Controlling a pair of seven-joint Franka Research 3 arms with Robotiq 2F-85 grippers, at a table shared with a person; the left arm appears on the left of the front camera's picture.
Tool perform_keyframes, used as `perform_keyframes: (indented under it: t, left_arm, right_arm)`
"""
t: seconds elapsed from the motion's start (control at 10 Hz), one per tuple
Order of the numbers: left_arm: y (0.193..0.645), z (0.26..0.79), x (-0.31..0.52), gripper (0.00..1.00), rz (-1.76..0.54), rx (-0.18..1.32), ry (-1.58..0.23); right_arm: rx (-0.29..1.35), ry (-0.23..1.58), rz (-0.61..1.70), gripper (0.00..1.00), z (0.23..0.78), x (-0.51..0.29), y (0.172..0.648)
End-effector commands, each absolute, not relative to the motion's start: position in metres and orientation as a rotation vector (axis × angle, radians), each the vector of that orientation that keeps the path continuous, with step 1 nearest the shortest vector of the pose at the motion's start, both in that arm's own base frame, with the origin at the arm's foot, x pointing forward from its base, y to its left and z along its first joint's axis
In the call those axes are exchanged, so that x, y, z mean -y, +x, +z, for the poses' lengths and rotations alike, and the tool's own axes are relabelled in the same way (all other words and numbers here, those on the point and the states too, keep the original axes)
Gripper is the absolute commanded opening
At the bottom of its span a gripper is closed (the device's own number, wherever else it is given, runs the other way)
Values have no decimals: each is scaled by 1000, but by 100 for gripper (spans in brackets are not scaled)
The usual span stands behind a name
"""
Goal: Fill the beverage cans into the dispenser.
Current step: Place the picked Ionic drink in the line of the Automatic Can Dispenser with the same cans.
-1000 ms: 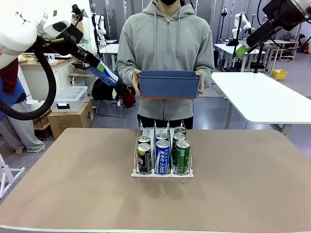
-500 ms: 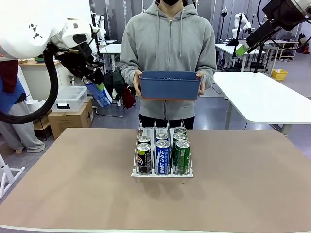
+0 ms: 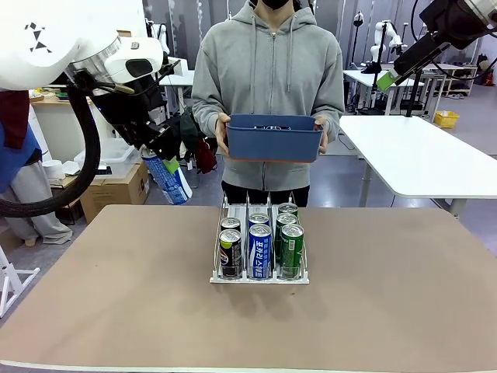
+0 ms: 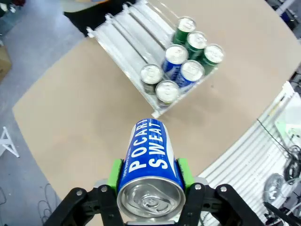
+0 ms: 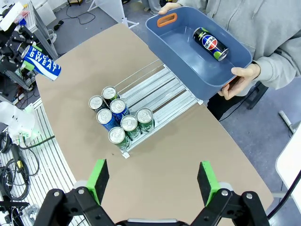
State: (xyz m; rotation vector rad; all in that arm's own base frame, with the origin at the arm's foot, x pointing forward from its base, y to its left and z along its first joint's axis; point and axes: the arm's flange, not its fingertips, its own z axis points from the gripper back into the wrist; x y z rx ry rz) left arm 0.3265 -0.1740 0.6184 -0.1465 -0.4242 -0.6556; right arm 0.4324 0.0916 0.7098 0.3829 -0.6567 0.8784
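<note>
Lowered since a second ago, the left hand [image 3: 165,161] grips a blue Pocari Sweat can [image 3: 172,180], base tilted downward, with the dispenser [image 3: 260,279] below to its right.

Left hand [image 3: 165,162] tilts downward, clamped tight; right hand [image 5: 153,181] hangs high, spread wide.
</note>
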Motion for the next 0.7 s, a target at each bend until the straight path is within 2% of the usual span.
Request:
perform_keyframes:
  t: [0.0, 0.1, 0.4, 0.5, 0.6]
  left_arm:
    - [333, 640, 160, 57, -673, 419, -268]
    - [327, 618, 174, 57, -656, 424, -146]
    - [327, 622, 173, 57, -660, 412, -187]
    - [332, 622, 182, 57, -627, 444, -149]
    - [330, 619, 201, 57, -528, 405, -126]
  right_arm:
    - [657, 393, 881, 100, 710, -92, 432]
    - [657, 393, 881, 100, 710, -92, 432]
    - [657, 393, 881, 100, 710, -92, 432]
    - [657, 393, 881, 100, 710, -92, 432]
    - [657, 393, 881, 100, 710, -92, 432]
